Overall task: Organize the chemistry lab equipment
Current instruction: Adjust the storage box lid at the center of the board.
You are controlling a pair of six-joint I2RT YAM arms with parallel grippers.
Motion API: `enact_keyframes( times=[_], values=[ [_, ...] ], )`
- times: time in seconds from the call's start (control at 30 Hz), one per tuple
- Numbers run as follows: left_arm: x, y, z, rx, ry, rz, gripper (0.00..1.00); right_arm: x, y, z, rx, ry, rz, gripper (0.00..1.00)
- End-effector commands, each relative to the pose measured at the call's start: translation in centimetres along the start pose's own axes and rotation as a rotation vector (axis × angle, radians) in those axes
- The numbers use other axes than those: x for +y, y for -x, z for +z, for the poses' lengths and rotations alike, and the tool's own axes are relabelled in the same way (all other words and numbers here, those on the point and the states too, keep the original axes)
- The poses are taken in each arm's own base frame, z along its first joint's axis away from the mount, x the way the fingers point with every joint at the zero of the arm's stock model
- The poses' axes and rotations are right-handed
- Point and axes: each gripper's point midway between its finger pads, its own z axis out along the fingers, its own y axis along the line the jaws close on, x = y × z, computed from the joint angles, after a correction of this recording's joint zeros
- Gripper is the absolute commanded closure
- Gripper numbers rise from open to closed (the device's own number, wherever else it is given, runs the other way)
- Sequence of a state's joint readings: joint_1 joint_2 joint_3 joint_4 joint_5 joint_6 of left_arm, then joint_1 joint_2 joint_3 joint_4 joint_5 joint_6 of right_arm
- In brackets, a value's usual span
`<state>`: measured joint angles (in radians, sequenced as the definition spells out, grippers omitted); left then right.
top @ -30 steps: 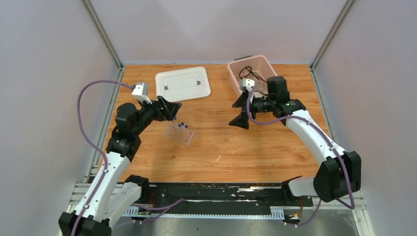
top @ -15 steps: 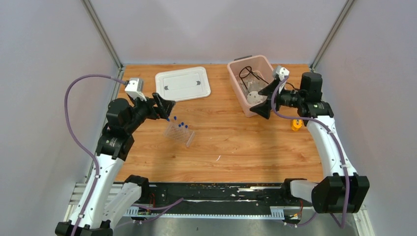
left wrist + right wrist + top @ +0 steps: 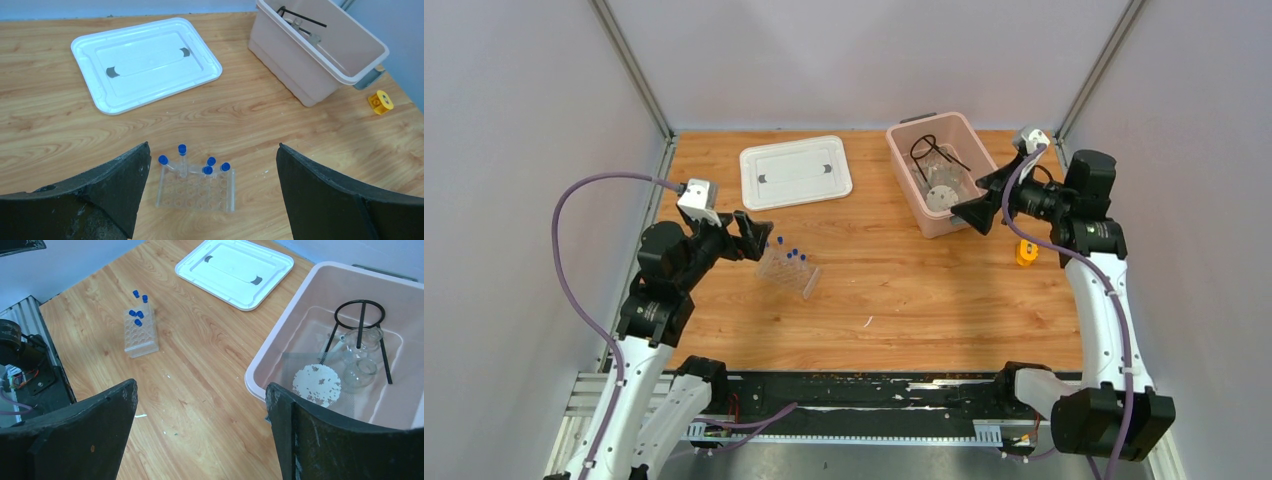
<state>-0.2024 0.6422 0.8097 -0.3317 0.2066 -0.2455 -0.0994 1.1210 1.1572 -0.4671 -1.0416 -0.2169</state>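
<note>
Notably, the white disc (image 3: 316, 381) shows from the right wrist, not the left (left gripper (image 3: 212, 147), right gripper (image 3: 201, 385) both wide).

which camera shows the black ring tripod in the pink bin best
The right wrist view: it looks down into the pink bin, so the black ring tripod shows clearly, ring and legs. Top external shows it only as a small dark loop; the left wrist view shows just bits of black rod inside the bin.
</note>
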Motion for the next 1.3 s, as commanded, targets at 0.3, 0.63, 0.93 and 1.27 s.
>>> enact_keyframes(
  times=[0.3, 0.63, 0.93, 1.27],
  values=[
    [0.1, 0.6, -0.5, -0.048, -0.001, 0.048, 0.0, -2.0, 1.6, -2.6, -0.142, -0.324, -0.024, 0.01],
    [0.0, 0.3, -0.4, -0.046, -0.01, 0.045, 0.0, -1.3, 1.4, -3.3, -0.147, -0.34, -0.063, 0.01],
    [0.1, 0.1, -0.4, -0.04, -0.009, 0.045, 0.0, -1.1, 1.5, -3.6, -0.15, -0.348, -0.079, 0.0],
    [0.0, 0.1, -0.4, -0.043, -0.016, 0.045, 0.0, -1.1, 1.1, -3.7, -0.135, -0.353, -0.089, 0.01]
  ],
)
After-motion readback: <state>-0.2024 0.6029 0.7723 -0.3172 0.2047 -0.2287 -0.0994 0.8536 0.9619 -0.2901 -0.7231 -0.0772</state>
